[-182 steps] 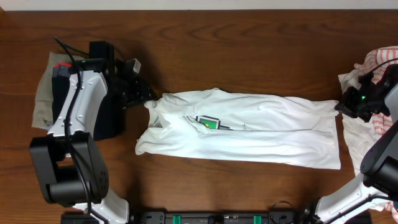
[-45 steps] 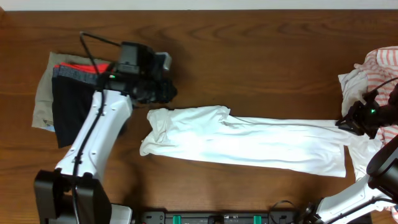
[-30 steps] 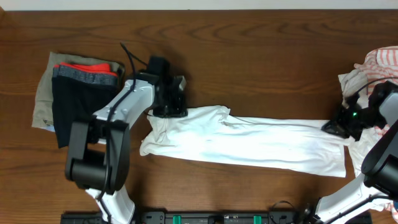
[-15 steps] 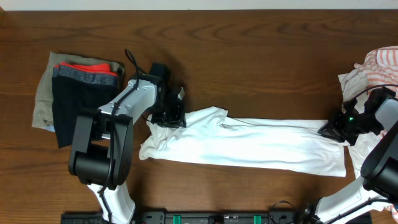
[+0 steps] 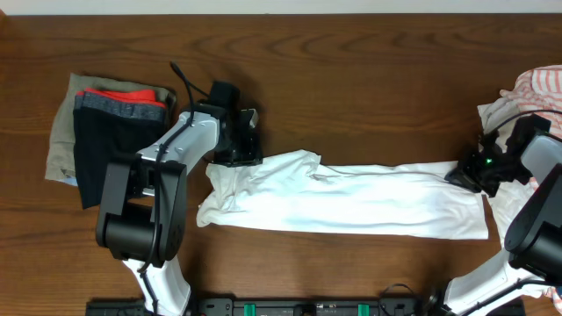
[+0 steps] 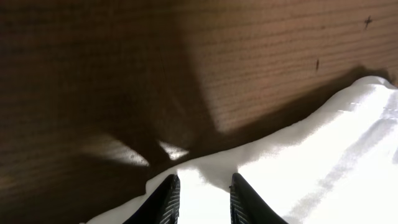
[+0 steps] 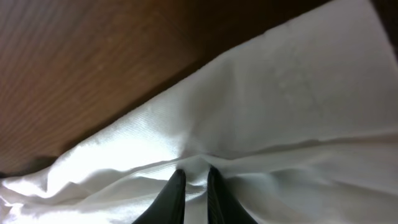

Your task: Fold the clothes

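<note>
My right gripper (image 7: 194,174) pinches the white shirt (image 5: 351,202). My left gripper (image 6: 204,182) gapes narrowly at its far end, so tugging could drag it askew.

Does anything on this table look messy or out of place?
Yes. The white shirt lies stretched in a long strip, its left end bunched and wrinkled rather than flat. At the right edge of the table, a striped garment sits in a crumpled heap, unlike the neat folded stack on the left.
</note>
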`<move>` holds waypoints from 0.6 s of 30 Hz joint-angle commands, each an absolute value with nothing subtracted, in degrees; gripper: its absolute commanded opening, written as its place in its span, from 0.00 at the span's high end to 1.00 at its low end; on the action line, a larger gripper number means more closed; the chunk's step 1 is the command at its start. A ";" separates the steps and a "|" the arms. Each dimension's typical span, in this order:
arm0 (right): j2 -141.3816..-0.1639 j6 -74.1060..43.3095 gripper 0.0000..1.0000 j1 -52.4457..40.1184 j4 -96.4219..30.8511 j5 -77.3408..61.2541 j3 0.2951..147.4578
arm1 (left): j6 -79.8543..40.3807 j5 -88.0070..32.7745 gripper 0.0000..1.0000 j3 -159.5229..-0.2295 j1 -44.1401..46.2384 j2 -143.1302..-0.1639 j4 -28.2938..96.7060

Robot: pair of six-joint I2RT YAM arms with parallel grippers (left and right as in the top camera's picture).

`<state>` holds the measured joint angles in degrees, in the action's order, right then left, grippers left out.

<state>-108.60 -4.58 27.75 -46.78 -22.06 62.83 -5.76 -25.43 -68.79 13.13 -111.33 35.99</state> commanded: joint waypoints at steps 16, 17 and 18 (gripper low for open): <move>-109.82 -5.76 0.87 24.88 -43.97 -14.79 61.80 | -6.31 -32.93 0.56 -73.97 11.64 -110.56 31.29; -109.82 -5.76 0.87 24.88 -43.97 -14.79 61.80 | -6.31 -33.04 0.53 -73.97 11.64 -110.56 31.46; -109.82 -5.76 0.87 24.88 -43.94 -14.79 61.78 | -6.24 -32.95 0.49 -73.97 11.64 -110.56 32.05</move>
<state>-108.27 -5.43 25.41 -45.30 -19.97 62.83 -6.24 -30.06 -72.93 11.86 -111.31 31.29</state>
